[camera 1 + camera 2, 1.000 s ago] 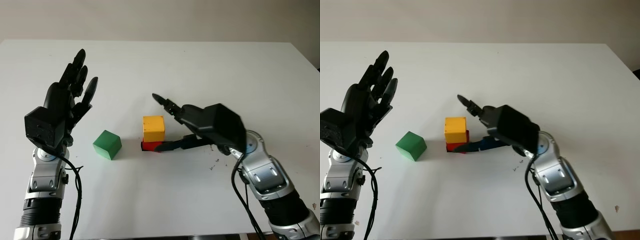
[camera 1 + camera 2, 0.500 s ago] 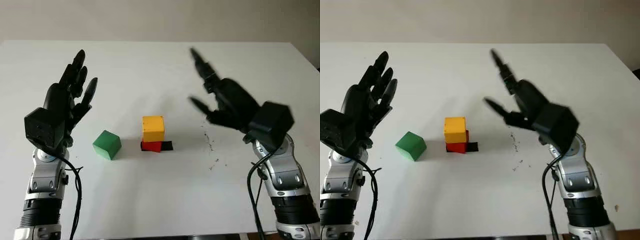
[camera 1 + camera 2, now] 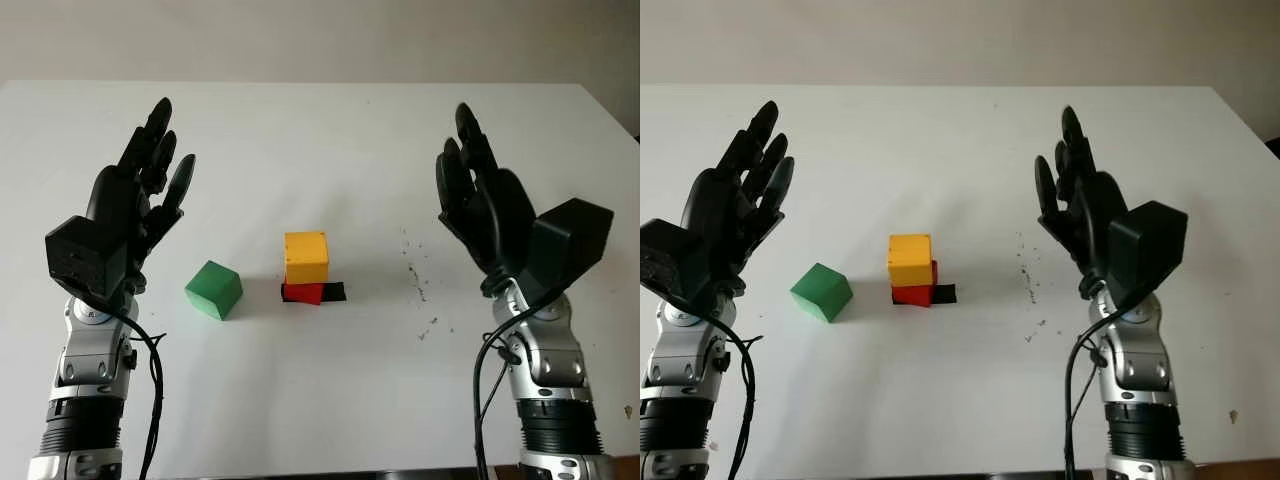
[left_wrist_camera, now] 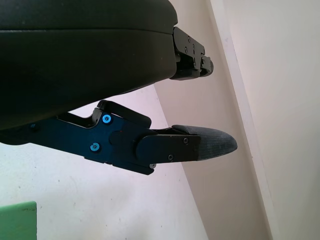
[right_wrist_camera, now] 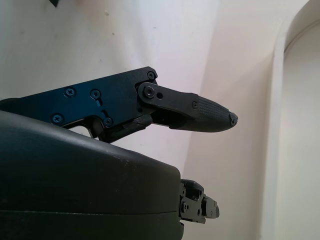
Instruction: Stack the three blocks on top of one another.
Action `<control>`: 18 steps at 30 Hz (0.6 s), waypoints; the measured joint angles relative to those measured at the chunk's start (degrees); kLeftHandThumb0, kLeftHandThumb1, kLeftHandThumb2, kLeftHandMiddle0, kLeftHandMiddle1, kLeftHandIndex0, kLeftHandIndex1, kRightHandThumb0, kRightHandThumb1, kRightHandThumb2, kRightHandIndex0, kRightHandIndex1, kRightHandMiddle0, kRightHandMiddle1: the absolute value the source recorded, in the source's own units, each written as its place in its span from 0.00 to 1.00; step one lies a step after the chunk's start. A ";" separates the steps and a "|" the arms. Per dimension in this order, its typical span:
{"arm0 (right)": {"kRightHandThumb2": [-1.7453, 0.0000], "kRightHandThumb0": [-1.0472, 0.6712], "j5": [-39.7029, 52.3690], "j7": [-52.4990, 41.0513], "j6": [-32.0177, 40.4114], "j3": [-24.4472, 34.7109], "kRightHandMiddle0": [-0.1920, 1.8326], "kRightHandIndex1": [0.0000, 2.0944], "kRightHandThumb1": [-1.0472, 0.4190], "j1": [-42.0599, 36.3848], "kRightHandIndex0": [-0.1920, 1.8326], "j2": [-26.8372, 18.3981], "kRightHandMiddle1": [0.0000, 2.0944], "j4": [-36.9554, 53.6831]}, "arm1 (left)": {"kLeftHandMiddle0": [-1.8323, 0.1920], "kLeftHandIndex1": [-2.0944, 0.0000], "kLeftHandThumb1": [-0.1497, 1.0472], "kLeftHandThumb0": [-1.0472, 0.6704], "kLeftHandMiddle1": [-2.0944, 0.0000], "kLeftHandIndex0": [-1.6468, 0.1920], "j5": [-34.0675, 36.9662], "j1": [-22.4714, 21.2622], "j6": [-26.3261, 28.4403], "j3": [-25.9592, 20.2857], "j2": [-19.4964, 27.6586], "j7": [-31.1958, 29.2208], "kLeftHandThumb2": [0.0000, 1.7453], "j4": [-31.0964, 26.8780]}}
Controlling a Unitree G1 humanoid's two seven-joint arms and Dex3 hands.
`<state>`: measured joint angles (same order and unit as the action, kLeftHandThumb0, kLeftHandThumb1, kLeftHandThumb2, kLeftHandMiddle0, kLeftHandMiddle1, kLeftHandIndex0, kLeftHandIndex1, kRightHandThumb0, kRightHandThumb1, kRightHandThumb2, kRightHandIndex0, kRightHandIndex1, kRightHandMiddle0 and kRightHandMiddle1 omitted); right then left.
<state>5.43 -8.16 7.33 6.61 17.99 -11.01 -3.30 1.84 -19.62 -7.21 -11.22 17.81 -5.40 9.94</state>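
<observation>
A yellow block (image 3: 306,257) sits on top of a red block (image 3: 305,292) near the middle of the white table (image 3: 330,130). A green block (image 3: 214,289) lies alone on the table to their left; a corner of the green block (image 4: 18,221) also shows in the left wrist view. My left hand (image 3: 140,200) is raised above the table to the left of the green block, open. My right hand (image 3: 478,205) is raised to the right of the stack, well apart from it, open and holding nothing.
A small black patch (image 3: 334,291) lies on the table just right of the red block. Dark specks (image 3: 418,280) dot the tabletop right of the stack. The table's far edge meets a pale wall (image 3: 320,40).
My right hand has let go beside the stack, lifted away to the right and turned with fingers pointing forward. The yellow block stays on the red one. The left hand has not moved.
</observation>
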 measured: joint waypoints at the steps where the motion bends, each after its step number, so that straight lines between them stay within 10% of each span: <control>1: 0.63 0.24 -0.02 -0.08 0.66 -0.12 0.02 0.02 0.00 -0.11 0.02 0.03 0.02 0.00 | 0.83 0.97 1.00 0.24 0.97 0.81 0.04 0.00 0.01 0.00 0.05 -0.15 0.23 0.00; 18: 0.64 0.25 -1.49 1.02 1.14 -2.86 0.04 0.03 0.00 -1.01 0.04 2.55 0.03 0.05 | 0.78 0.96 1.00 0.21 0.98 0.73 -10.30 5.62 -2.47 -1.06 16.24 -8.11 0.10 -9.28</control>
<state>3.94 -7.14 8.46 3.76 16.99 -8.45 -3.25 -8.46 -14.00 -9.68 -12.28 34.05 -13.51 0.67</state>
